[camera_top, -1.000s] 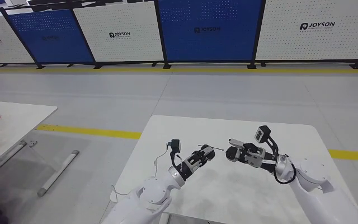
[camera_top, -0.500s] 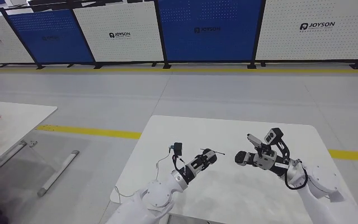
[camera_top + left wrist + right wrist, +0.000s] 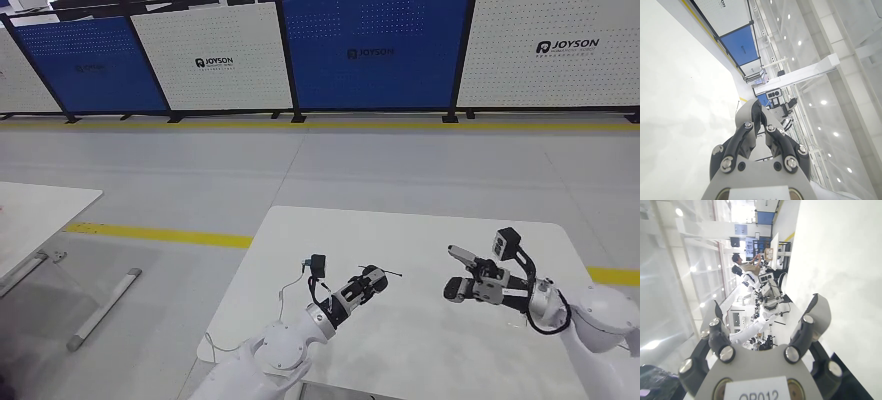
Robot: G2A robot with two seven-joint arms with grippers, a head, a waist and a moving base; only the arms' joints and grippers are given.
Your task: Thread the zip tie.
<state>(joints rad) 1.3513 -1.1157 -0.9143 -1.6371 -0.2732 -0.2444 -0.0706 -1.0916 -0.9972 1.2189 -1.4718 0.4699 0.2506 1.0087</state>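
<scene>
A thin black zip tie [image 3: 391, 271] sticks out past the fingertips of my left gripper [image 3: 373, 279], which is shut on it above the middle of the white table [image 3: 420, 225]. In the left wrist view the left gripper [image 3: 757, 107] has its pads pressed together, and a fine dark line, the zip tie [image 3: 738, 105], shows beside them. My right gripper [image 3: 455, 272] hangs to the right of the tie's free end, apart from it, open and holding nothing. In its own view the right gripper [image 3: 765, 300] has both fingers spread wide.
A thin cable [image 3: 288, 287] hangs from the left wrist near the table's left edge. A second white table [image 3: 40, 205] stands off to the left across bare floor. Blue and white panels [image 3: 370, 55] line the back.
The right gripper was at the tie's free end a second ago; it has drawn back to the right and stands open. The left gripper shifted slightly, still holding the tie.
</scene>
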